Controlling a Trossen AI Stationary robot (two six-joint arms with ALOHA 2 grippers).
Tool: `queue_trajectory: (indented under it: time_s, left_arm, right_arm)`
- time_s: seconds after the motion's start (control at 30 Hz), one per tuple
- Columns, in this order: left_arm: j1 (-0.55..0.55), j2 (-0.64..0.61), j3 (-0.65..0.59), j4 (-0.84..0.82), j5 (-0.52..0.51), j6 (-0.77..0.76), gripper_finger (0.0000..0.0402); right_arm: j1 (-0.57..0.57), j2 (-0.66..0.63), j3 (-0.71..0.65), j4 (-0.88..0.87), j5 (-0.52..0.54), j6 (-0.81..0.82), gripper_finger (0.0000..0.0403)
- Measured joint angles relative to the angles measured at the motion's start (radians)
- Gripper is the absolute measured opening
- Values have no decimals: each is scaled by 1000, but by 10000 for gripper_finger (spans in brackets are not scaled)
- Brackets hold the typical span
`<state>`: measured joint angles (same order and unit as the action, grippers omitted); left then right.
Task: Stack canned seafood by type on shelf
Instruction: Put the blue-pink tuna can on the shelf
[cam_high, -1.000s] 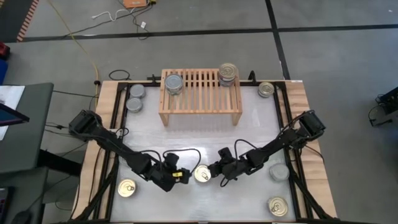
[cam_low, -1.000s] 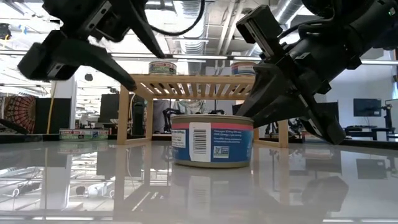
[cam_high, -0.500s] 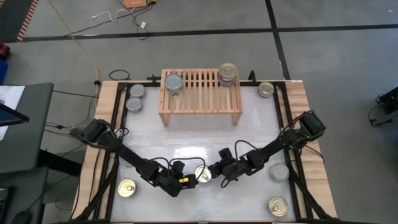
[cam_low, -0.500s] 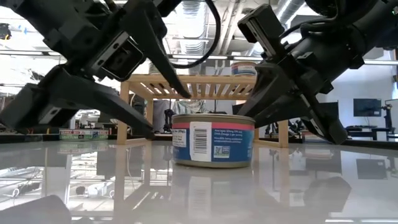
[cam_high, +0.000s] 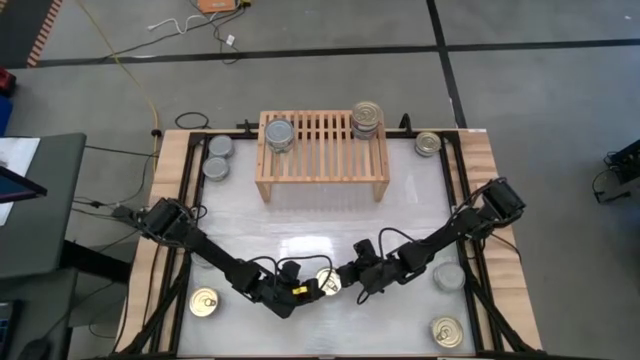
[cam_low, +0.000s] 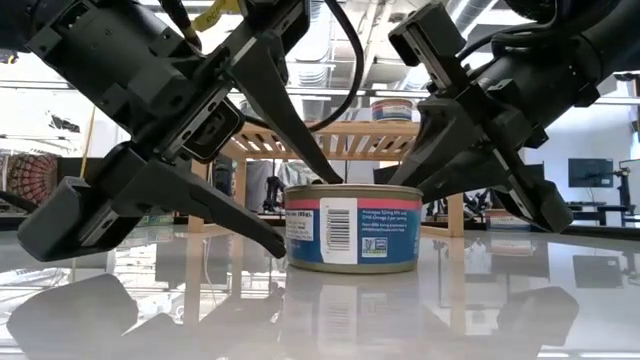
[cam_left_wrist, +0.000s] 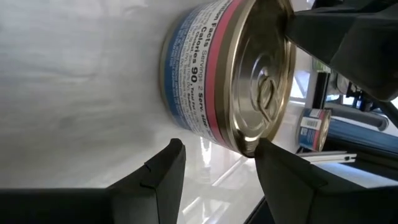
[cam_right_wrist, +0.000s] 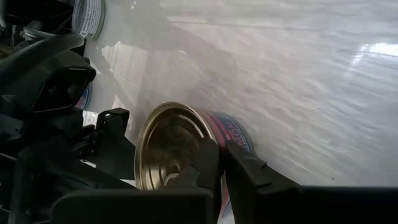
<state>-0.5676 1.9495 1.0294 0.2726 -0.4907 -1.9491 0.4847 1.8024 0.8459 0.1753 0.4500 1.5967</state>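
Near the table's (cam_high: 300, 225) front edge, roughly mid-width, a gold-top can (cam_high: 326, 282) w/ pink-and-blue label is standing upright on the white surface, both arms converging on it. Left gripper (cam_high: 308, 289) is sitting low at the can's left side, fingers (cam_low: 200, 195) spread wide apart and angled down toward the table, one tip just beside the can wall; it's holding nothing. Right gripper (cam_high: 345, 276) is sitting at the can's right side, fingers (cam_low: 530, 200) nearly together w/ only a thin slit between them in the right wrist view, tips at the can's rim; can't tell if they're actually pinching it.

Shelf (cam_high: 322, 150) is standing at the table's back, well apart from this can. On its slats: a silver-top can (cam_high: 279, 134) at the left end and a stack of cans (cam_high: 366, 119) at the right end. Other cans are lying loose: two (cam_high: 218, 157) left of the shelf, one (cam_high: 428, 144) right of it, one (cam_high: 204, 302) front-left, two (cam_high: 447, 303) front-right.
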Motion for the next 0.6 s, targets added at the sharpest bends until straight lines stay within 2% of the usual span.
queue_trajectory:
  time_s: [0.3,0.47,0.6]
  left_arm:
    - [1,0,0,8,-75,55,185]
    - [5,0,0,7,-75,80,185]
    - [7,-3,0,7,-25,82,185]
  right_arm:
    - [0,-1,-1,-8,-1,3,31]
    - [0,-1,-1,-15,-8,3,28]
    - [0,-1,-1,-15,-16,-1,26]
